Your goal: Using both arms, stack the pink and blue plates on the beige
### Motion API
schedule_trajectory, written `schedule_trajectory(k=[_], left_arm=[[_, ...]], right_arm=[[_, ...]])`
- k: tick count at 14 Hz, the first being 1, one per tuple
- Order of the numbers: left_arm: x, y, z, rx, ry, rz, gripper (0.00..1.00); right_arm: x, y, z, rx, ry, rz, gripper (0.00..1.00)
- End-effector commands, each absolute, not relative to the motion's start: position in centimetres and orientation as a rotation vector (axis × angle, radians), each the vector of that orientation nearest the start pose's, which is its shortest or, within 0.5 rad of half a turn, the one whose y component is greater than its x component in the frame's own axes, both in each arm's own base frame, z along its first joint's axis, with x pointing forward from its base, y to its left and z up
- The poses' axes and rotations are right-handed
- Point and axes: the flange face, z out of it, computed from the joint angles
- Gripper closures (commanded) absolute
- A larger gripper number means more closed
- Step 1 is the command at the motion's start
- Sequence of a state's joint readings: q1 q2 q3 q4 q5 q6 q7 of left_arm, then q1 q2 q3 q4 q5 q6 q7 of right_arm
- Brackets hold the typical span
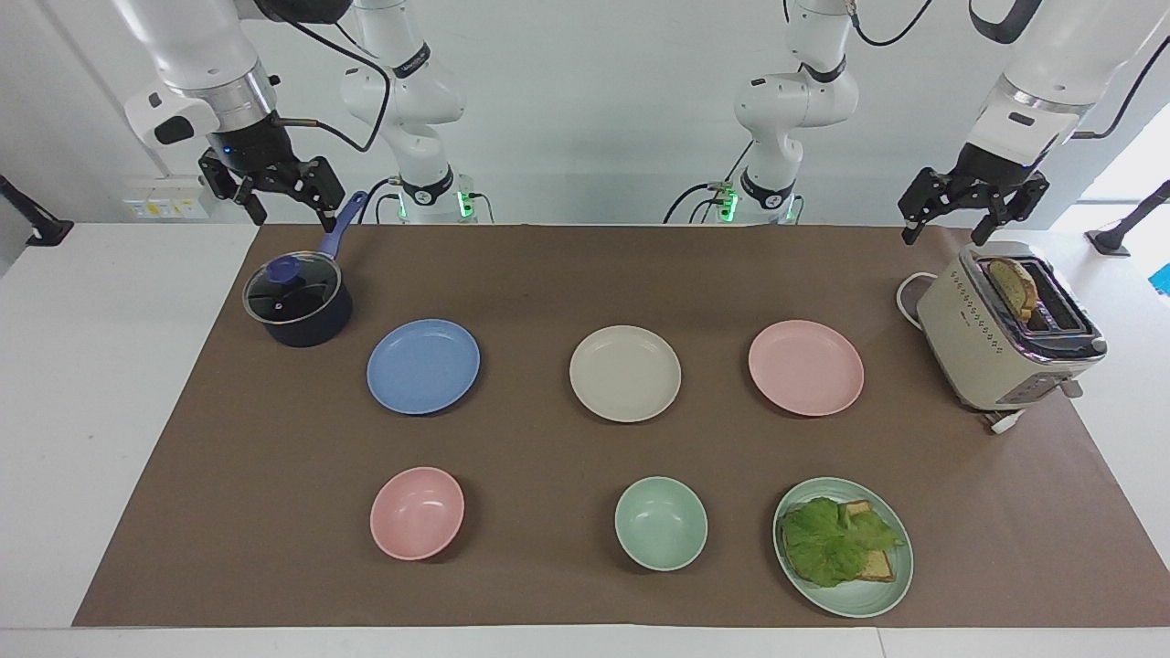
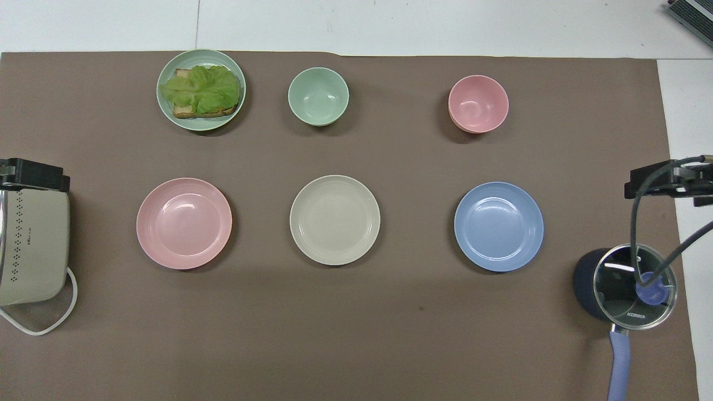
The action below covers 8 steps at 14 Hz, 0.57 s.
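Observation:
Three plates lie in a row across the middle of the brown mat. The beige plate (image 1: 625, 373) (image 2: 335, 219) is in the centre. The pink plate (image 1: 805, 366) (image 2: 184, 223) lies beside it toward the left arm's end, the blue plate (image 1: 422, 366) (image 2: 498, 226) toward the right arm's end. My left gripper (image 1: 941, 234) (image 2: 33, 174) hangs open and empty over the mat's edge by the toaster. My right gripper (image 1: 291, 219) (image 2: 665, 182) hangs open and empty beside the pot, away from its handle. Neither touches a plate.
A cream toaster (image 1: 1005, 334) holding toast stands at the left arm's end. A lidded dark pot (image 1: 297, 302) stands at the right arm's end. Farther from the robots are a pink bowl (image 1: 416, 512), a green bowl (image 1: 660, 523) and a green plate (image 1: 882, 599) with lettuce on bread.

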<state>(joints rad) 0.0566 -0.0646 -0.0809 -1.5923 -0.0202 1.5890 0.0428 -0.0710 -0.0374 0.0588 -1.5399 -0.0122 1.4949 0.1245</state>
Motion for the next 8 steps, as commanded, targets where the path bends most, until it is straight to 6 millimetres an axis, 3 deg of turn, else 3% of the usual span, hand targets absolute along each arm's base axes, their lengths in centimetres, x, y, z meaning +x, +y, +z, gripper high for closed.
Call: schedule_trajectory(k=[1, 4, 8], left_arm=[[53.7, -1.3, 64.6, -3.154, 0.114, -0.1, 0.0], [54.4, -1.0, 62.9, -3.157, 0.105, -0.097, 0.0], [55.9, 0.5, 57.8, -3.157, 0.058, -0.132, 0.0]], right_arm=[[53.5, -1.0, 65.6, -3.124, 0.193, 0.01, 0.0], [53.5, -0.9, 65.6, -3.125, 0.186, 0.008, 0.0], [53.4, -1.1, 65.5, -3.123, 0.197, 0.015, 0.0]])
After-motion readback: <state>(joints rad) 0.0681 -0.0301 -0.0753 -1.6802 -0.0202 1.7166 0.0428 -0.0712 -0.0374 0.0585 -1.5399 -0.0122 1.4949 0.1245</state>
